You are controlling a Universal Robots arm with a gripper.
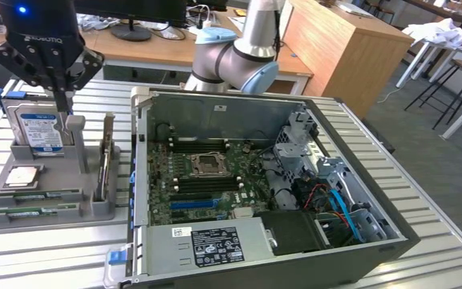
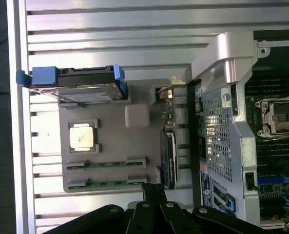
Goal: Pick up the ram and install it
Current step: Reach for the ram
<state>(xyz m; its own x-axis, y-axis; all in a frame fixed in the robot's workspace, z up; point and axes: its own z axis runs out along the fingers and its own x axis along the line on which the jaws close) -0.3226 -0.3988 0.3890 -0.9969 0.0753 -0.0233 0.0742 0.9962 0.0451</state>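
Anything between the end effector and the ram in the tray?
Nothing visible. One ram stick and the second stick lie uncovered in the gray tray. The shut end effector hangs above the tray. The hard drive stands upright at the tray's other end, off the sticks.

Two ram sticks [image 1: 36,196] [image 1: 32,211], one hard drive [image 1: 40,129], one processor [image 1: 22,176], one expansion card [image 1: 105,158], one computer case [image 1: 215,114]

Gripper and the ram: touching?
Apart. Exterior view: the shut gripper hangs up by the hard drive, a plain gap above the ram and its twin.
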